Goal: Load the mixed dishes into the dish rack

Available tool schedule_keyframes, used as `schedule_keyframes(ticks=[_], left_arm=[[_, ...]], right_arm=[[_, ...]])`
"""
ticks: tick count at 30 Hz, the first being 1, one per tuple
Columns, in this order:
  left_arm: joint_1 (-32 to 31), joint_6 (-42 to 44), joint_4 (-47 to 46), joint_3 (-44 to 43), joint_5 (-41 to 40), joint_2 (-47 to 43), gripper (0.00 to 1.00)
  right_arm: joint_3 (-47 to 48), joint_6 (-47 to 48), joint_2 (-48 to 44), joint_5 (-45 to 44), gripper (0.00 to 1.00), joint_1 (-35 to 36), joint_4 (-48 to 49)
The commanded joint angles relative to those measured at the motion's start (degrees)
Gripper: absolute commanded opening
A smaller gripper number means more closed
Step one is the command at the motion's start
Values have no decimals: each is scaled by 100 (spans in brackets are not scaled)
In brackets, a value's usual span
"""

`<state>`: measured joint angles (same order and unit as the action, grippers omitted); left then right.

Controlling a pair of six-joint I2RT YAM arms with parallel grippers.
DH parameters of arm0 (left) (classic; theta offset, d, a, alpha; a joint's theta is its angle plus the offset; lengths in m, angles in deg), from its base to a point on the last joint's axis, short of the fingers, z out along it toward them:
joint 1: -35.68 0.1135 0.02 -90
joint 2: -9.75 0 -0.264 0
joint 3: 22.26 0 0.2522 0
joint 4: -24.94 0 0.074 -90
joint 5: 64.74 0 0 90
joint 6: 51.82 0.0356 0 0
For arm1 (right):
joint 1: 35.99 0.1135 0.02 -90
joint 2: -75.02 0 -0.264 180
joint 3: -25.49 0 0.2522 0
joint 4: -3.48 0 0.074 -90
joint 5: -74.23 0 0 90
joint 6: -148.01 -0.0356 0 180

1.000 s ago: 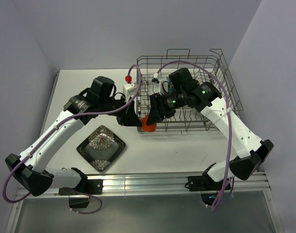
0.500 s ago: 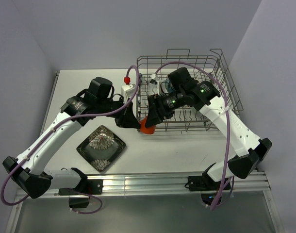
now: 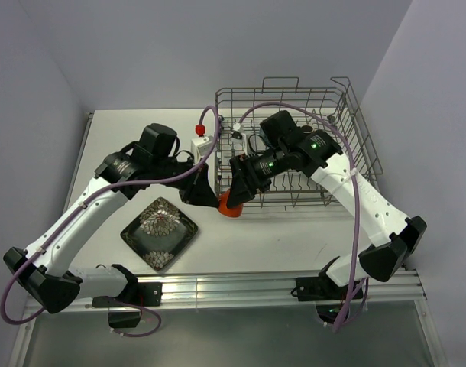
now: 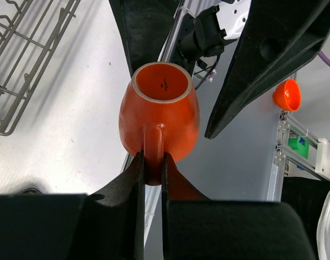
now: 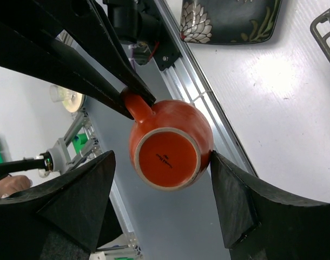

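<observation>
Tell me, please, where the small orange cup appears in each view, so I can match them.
Top external: small orange cup at centre, just off the dish rack's near left corner.
Left wrist: centre, handle pinched by the left gripper; rack at top left.
Right wrist: centre, base toward camera, inside the open right gripper; rack at top right.
Shared landmark: the dish rack.
</observation>
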<state>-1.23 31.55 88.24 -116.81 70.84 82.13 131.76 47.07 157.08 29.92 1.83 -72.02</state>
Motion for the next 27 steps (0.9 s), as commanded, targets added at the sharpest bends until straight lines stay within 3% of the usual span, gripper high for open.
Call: schedule_keyframes(ticks=[1, 10, 20, 27], left_arm=[[-18, 127, -612, -33, 100, -136, 0], [-18, 92, -665, -33, 161, -171, 0], [-18, 92, -682, -51, 179, -189, 0], [-1, 110, -665, -59, 135, -215, 0]], right_arm=[[39, -13, -15, 599, 78, 252, 346], [-163, 22, 12, 660, 71, 313, 416], [-233, 13, 108, 809, 71, 331, 557], [-374, 39, 82, 1135, 61, 340, 566]])
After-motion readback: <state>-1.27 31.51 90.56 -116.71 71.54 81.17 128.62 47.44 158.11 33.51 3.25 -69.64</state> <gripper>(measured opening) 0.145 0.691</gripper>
